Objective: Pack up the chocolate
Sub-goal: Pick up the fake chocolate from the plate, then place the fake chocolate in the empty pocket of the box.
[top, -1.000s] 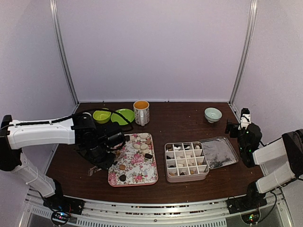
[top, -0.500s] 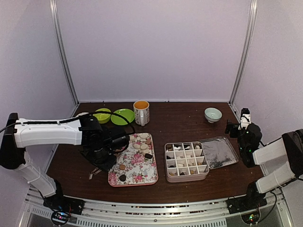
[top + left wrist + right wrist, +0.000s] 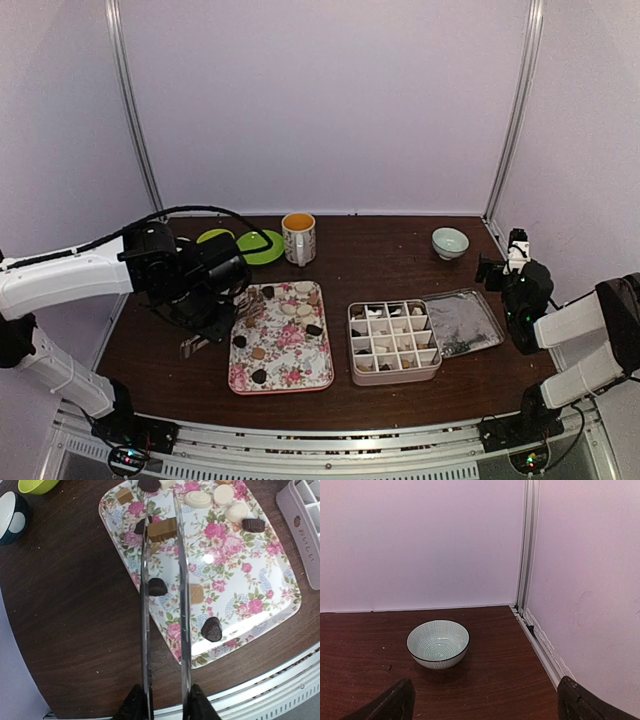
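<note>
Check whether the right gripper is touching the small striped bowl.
Apart: the right wrist view shows bare table between the right gripper and the bowl.

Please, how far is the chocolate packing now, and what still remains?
Done: several compartments of the divided box hold chocolates already. In hand: the left claw grips the tongs, which seem to pinch a tan chocolate over the floral tray. Left: the other pieces on the tray; the right claw is open and empty.

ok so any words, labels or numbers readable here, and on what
Clear text can be read only on the compartment box.
compartment box: "おいしい" and a small brown strawberry mark on its side.
mug: a small motif, too small to read.
floral tray, metal tongs: no text.
</note>
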Robot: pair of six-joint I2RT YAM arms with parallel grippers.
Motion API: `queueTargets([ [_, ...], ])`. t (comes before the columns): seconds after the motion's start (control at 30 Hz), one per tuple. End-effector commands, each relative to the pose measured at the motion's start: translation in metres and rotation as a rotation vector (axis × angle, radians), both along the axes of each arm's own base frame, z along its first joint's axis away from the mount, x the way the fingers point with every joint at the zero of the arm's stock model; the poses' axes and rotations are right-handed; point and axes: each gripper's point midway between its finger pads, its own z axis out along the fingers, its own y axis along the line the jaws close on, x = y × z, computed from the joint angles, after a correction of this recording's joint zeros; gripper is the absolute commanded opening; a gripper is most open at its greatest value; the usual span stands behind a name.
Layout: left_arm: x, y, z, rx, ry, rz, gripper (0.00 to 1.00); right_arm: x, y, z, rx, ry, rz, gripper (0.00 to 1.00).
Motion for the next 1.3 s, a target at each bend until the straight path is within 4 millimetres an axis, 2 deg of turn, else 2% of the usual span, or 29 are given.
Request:
queueTargets([
  [0.0,0.009,-0.042,0.034,-0.201,-0.059,-0.09,0.27,0.003,-0.002,0.005,0.002,-0.011,-0.005,1.0],
  [0.17,0.01,-0.089,0.059,-0.333,-0.12,-0.201,0.27,0.003,-0.002,0.005,0.002,-0.012,-0.004,1.0],
  [0.3,0.001,-0.127,0.068,-0.393,-0.133,-0.307,0.27,0.003,-0.002,0.005,0.002,-0.012,-0.005,1.0],
  [0.57,-0.037,-0.208,0.076,-0.491,-0.125,-0.533,0.26,0.003,-0.002,0.005,0.001,-0.01,-0.005,1.0],
  [0.7,-0.056,-0.241,0.063,-0.52,-0.076,-0.606,0.26,0.003,-0.002,0.005,0.002,-0.012,-0.006,1.0],
  [0.9,-0.073,-0.264,0.044,-0.522,-0.019,-0.641,0.26,0.003,-0.002,0.005,0.002,-0.012,-0.005,1.0],
  [1.13,-0.074,-0.276,0.019,-0.514,-0.002,-0.644,0.26,0.003,-0.002,0.005,0.002,-0.012,-0.005,1.0],
  [1.27,-0.074,-0.281,0.012,-0.506,0.006,-0.646,0.26,0.003,-0.002,0.005,0.002,-0.013,-0.004,1.0],
])
